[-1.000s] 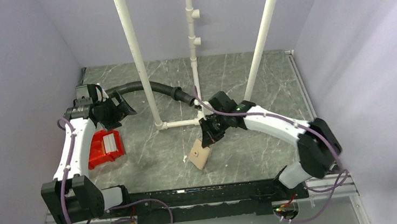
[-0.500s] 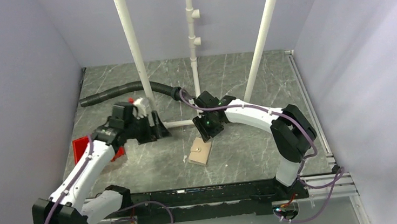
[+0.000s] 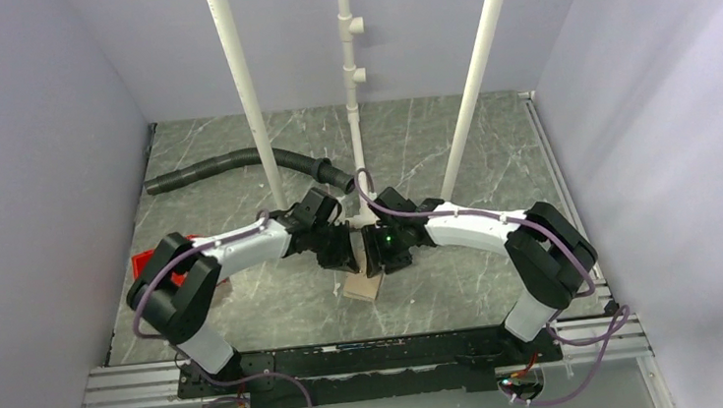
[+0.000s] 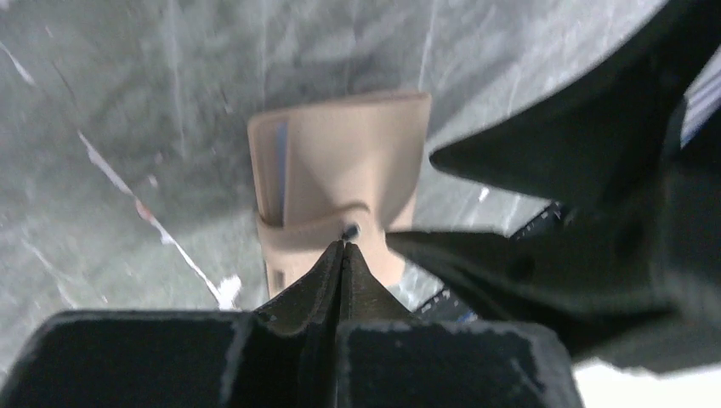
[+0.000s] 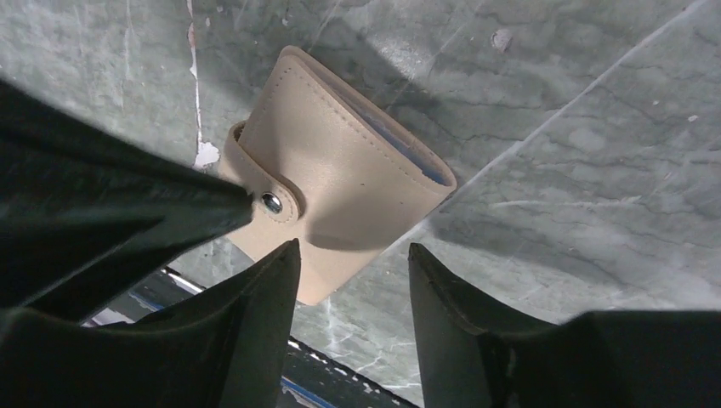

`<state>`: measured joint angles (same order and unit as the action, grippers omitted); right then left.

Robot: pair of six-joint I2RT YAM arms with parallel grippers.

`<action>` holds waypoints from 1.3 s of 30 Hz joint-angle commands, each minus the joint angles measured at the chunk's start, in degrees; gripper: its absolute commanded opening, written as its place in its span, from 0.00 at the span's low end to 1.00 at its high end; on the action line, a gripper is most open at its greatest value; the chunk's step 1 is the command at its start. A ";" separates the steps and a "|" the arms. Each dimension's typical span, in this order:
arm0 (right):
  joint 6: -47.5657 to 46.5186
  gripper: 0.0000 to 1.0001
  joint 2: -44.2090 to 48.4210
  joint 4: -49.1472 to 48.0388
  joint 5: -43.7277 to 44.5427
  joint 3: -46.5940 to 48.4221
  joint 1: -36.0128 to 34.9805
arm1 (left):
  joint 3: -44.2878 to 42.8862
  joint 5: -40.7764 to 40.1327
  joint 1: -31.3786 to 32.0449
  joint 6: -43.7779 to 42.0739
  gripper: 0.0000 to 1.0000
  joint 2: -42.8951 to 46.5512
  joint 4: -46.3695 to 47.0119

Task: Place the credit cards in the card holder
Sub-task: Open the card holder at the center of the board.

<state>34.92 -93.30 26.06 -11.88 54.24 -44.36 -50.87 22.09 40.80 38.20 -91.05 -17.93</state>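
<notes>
Card holder (image 3: 363, 287) lying folded, snapped, mid-bench (image 3: 431, 139), toward near side. We are judging it light, soft, floppy; taking snap tab (image 5: 270, 202) looks best. Left tool (image 4: 343, 246) clenched, tip touching tab. Right tool (image 5: 353, 248) released, hovering above.

The left arm (image 3: 243, 244) and right arm (image 3: 468, 219) fold inward toward each other, left fingers (image 4: 319, 289) pressed together, right fingers (image 5: 255, 314) apart.
</notes>
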 commanded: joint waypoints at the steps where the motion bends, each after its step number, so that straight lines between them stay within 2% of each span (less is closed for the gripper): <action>1: 4.99 0.55 2.73 -5.03 -1.92 -1.59 0.85 | -3.41 -1.22 -0.15 0.37 0.03 -4.60 -0.32; 7: 7.94 0.59 2.86 -9.27 -7.41 -5.66 4.06 | -2.15 -1.18 -0.56 1.90 0.00 -8.68 -1.40; 12: 10.06 0.60 2.17 -12.62 -10.51 -7.86 5.40 | 2.21 -1.16 -1.71 3.41 0.00 -6.70 -0.10; 19: 11.00 0.55 1.42 -13.36 -10.38 -8.13 5.75 | 6.02 -1.77 -3.13 4.10 0.00 -3.57 0.00; 28: 14.06 0.51 -1.79 -23.87 -15.72 -8.38 5.72 | 11.83 1.67 -7.01 5.64 0.00 -3.44 4.86; 31: 15.27 0.45 -2.51 -27.28 -17.74 -9.06 5.71 | 12.72 2.06 -7.54 5.88 0.00 -3.27 6.05; 34: 16.57 0.35 -2.83 -30.49 -18.89 -9.79 5.75 | 13.01 2.88 -7.75 5.65 0.00 -3.58 7.17; 37: 16.07 0.14 -2.31 -29.60 -17.48 -8.87 5.41 | 12.62 3.35 -7.62 4.69 0.01 -2.77 7.93; 38: 15.45 0.04 -1.67 -27.46 -15.55 -8.26 5.00 | 12.29 3.21 -7.62 4.31 0.07 -1.93 7.66; 39: 14.84 0.00 -1.02 -26.65 -14.78 -7.68 4.75 | 11.96 2.96 -7.46 3.92 0.15 -0.96 7.19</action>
<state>49.32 -96.05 3.07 -26.26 44.29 -37.65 -40.88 31.86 32.84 46.13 -92.09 -4.60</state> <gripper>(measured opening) 0.129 0.055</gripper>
